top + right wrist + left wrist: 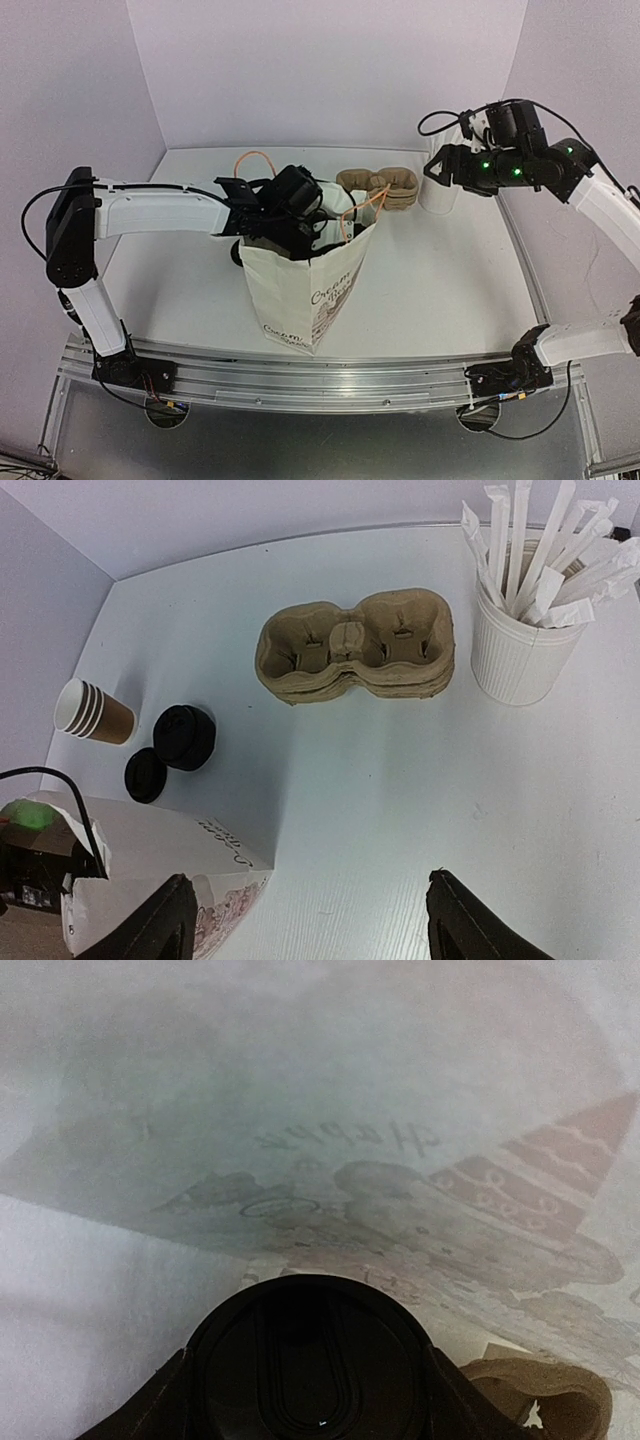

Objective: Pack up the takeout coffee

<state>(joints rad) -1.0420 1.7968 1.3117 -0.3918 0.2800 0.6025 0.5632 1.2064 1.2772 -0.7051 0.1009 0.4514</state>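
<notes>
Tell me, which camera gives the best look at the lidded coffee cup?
The left wrist view: the takeout coffee, black lid up, sits close up between the fingers. The top view hides it behind the left gripper and the paper bag. The right wrist view shows loose lids and stacked cups, but not the coffee.

Plain white walls (320, 70) enclose the evenly lit white table (450, 290) on three sides.

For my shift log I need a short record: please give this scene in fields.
left claw: inside paper bag, closed around takeout coffee
right claw: open, empty, over table
cup carriers: stacked on table
spare cups: nested, beside black lids
straws: upright in white holder
</notes>
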